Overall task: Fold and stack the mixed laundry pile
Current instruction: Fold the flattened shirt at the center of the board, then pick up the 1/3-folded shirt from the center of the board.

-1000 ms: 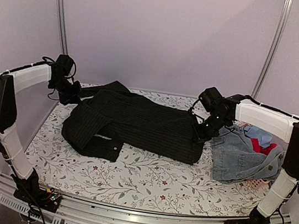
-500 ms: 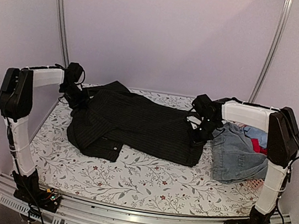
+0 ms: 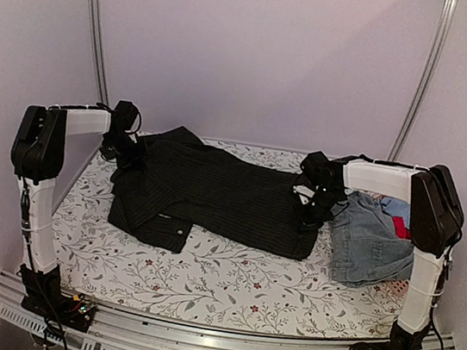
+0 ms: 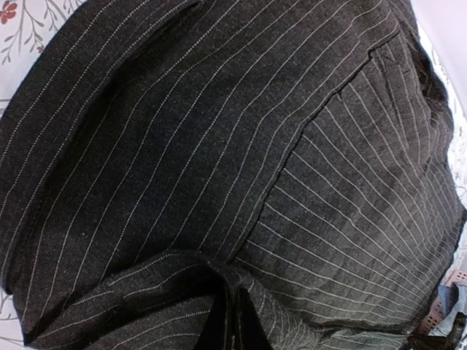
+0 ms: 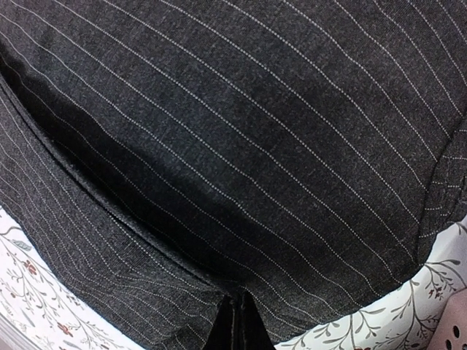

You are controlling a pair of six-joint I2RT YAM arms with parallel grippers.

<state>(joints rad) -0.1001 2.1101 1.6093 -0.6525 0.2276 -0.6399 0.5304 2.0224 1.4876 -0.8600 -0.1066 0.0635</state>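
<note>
Fingertips lost in cloth; left gripper [image 3: 129, 157], right gripper [image 3: 312, 210] tight on large black pinstriped button shirt [image 3: 222, 193], long axis gripper-to-gripper.

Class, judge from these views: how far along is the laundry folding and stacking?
Done: nothing stacked. In hand: left hand and right hand each pinch an end of the black pinstriped shirt on the table. Left: the denim and red garment, heaped at right.

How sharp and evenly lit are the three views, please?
Top external: soft, even light with a lilac cast, the black pinstriped button shirt a dark mass; left wrist: pinstripes crisp, the bottom fold dark; right wrist: stripes sharp, a shadowed band mid-frame, bottom edge blurred.
</note>
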